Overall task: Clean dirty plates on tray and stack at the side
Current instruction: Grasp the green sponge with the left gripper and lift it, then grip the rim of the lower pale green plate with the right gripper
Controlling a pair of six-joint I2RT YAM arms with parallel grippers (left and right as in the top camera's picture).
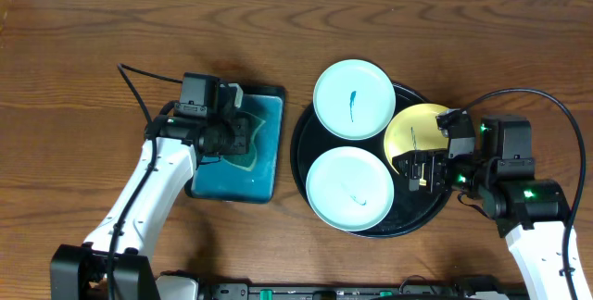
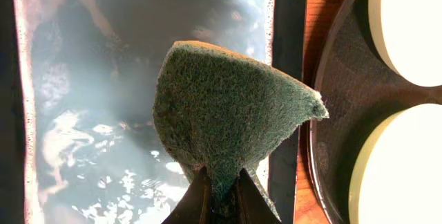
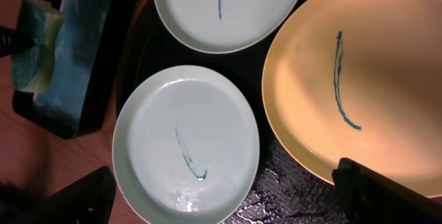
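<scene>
Holds a green sponge (image 2: 228, 113) pinched tight in the left pincer (image 2: 221, 200), over the wet teal tray (image 1: 267, 143) just left of the black tray (image 1: 422, 215). Spreads the right pincer (image 1: 419, 168) wide, gripping nothing, at the right of the black tray, one finger (image 3: 387, 189) over the rim of the yellow plate (image 3: 359, 65). All three plates on the black tray, each with a blue squiggle (image 3: 340, 79), so none wiped by the look of it. Yellow at its right, one pale plate (image 3: 186, 141) at its near left, the other (image 3: 228, 3) at its far left, seemingly poking past the rim.

Likely trouble:
- Could skate a plate across the black tray under a sponge stroke, given the wet glossy patch (image 3: 276, 200) by the yellow plate and nothing pinning any plate down.
- Could tip or flick the yellow plate if closing on its rim at a slant.
- Could nudge the far-left plate off the black tray's rim onto the worktop (image 1: 93, 41) when reaching over.
- Could trail drips from the sponge across the gap left of the black tray.

Hard to say whether the yellow plate lies flat or leans on its neighbour. From overhead, its right side lost under the right pincer. In the left wrist view, much of the teal tray blocked by the sponge, both pale plates cut off at the frame edge. Cannot tell how much water sits in the teal tray, nor where beside the black tray to stack.
</scene>
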